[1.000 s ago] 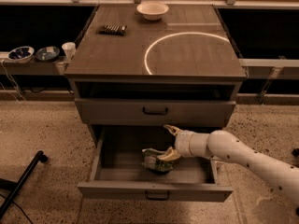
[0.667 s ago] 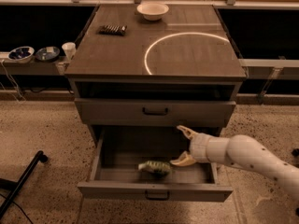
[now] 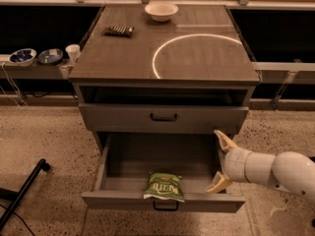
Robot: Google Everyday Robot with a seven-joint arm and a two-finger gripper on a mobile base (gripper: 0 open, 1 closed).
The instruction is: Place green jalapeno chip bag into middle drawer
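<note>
One green jalapeno chip bag (image 3: 164, 186) lies inside the open middle drawer (image 3: 162, 202), at its near edge, leaning on the front wall. To the right, apart from the bag, the tool (image 3: 215, 161) hangs at the drawer's right wall, spread wide and holding nothing. The placing looks done; the drawer is not yet closed. Farther, the counter (image 3: 197, 58) carries a dark snack bar (image 3: 118, 31) and a white bowl (image 3: 161, 11).
</note>
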